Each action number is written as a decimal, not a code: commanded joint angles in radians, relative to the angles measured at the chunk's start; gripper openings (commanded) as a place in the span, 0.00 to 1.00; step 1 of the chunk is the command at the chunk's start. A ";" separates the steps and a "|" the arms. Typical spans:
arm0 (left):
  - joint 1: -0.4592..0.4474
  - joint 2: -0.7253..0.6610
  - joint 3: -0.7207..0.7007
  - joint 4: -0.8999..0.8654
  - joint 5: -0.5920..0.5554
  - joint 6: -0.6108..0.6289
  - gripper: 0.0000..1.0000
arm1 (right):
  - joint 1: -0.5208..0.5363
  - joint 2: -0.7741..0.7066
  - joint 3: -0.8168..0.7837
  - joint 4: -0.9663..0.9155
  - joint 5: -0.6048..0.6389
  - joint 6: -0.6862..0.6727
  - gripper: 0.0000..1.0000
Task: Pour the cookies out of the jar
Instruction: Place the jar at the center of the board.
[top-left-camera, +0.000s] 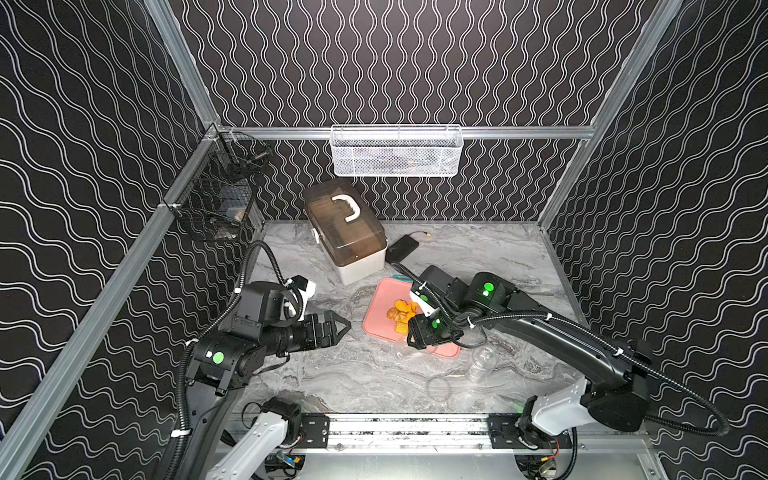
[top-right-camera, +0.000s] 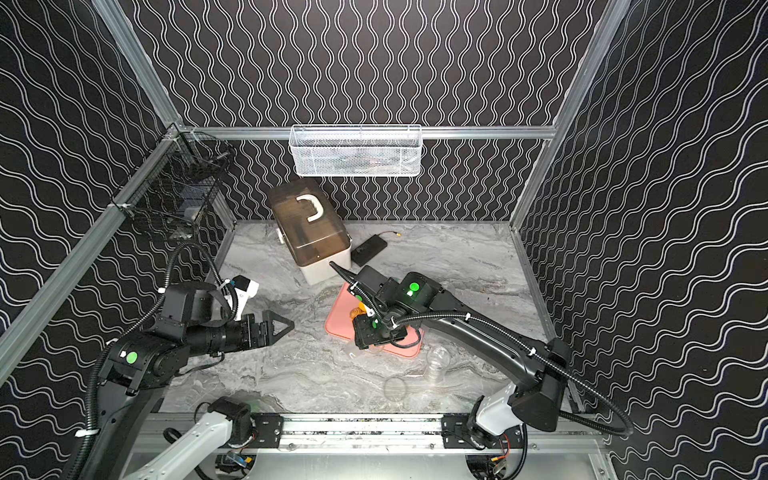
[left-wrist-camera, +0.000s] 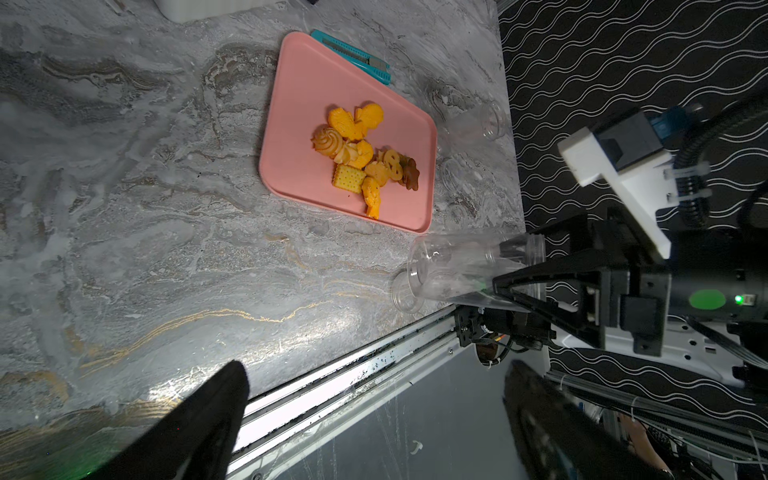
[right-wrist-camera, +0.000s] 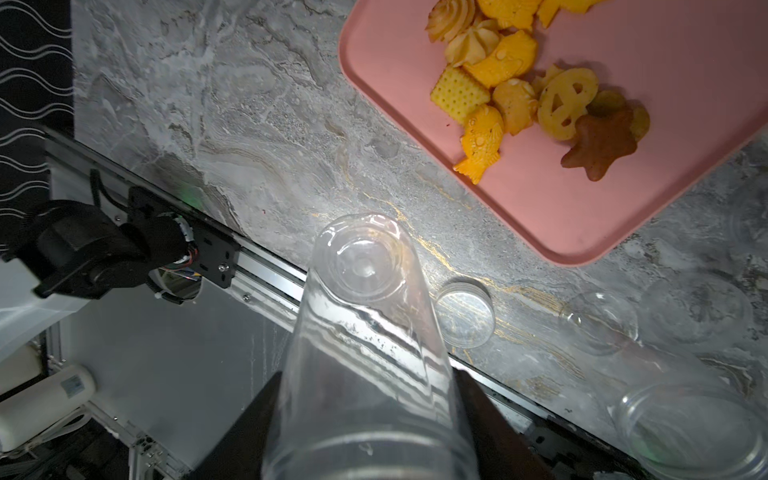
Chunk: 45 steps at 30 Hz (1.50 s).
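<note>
Your right gripper (left-wrist-camera: 503, 266) pinches the empty clear plastic jar (left-wrist-camera: 453, 266) near its threaded neck; it's light, slick and crushable, so squeeze gently.

Black wavy-patterned walls (top-left-camera: 374, 62); grey marble tabletop (top-left-camera: 478, 257).

Both top views look down from above the worktop's (top-left-camera: 374, 374) front edge; both close wrist views share the tray (left-wrist-camera: 316, 83) of cookies (left-wrist-camera: 349, 178).

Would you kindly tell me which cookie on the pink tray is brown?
The star-shaped cookie, at the edge of the pile on the tray; the other cookies look yellow to orange.
</note>
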 joint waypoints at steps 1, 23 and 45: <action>0.002 0.000 0.005 -0.012 -0.005 0.026 0.99 | 0.023 0.025 0.017 -0.062 0.068 0.013 0.61; 0.002 0.000 0.009 -0.024 -0.017 0.036 0.99 | 0.100 0.210 -0.022 -0.124 0.122 0.013 0.61; 0.002 0.000 0.005 -0.033 -0.020 0.042 0.99 | 0.100 0.254 -0.095 -0.048 0.110 0.008 0.62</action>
